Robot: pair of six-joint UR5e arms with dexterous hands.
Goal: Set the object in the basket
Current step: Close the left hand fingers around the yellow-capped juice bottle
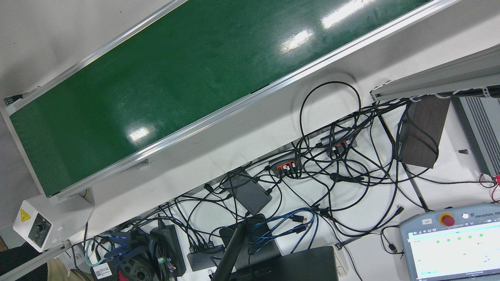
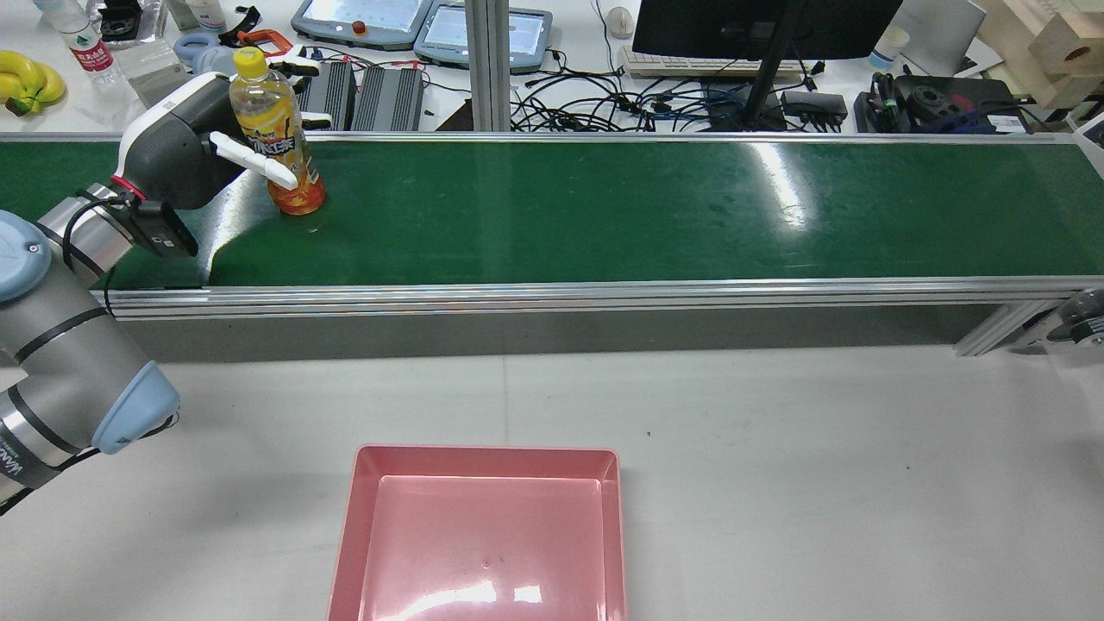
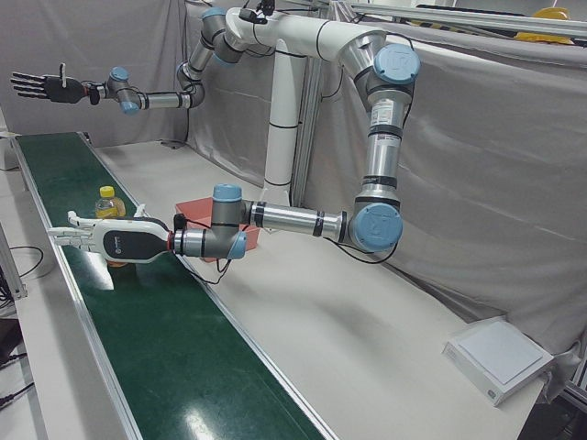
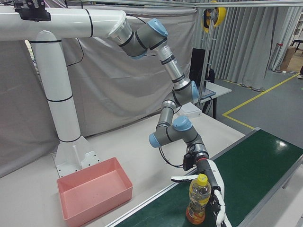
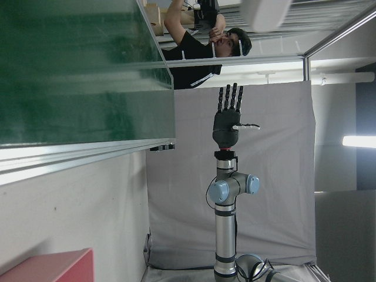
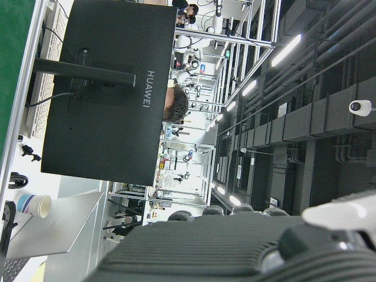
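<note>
An orange drink bottle (image 2: 274, 129) with a yellow cap stands upright on the green conveyor belt (image 2: 647, 207), near its left end. My left hand (image 2: 185, 142) reaches in from the side, its thumb across the bottle's front and its fingers (image 2: 297, 71) behind it, spread and not closed. The right-front view shows the bottle (image 4: 198, 198) between thumb and fingers of that hand (image 4: 213, 187). The pink basket (image 2: 483, 535) sits empty on the white table before the belt. My dark right hand (image 3: 41, 87) is raised high, fingers straight and apart, holding nothing.
Behind the belt are a monitor (image 2: 759, 26), tangled cables (image 2: 621, 103), teach pendants (image 2: 362, 17) and bananas (image 2: 26, 82). The belt's aluminium rail (image 2: 561, 297) lies between belt and table. A person (image 5: 200, 41) stands beyond the belt.
</note>
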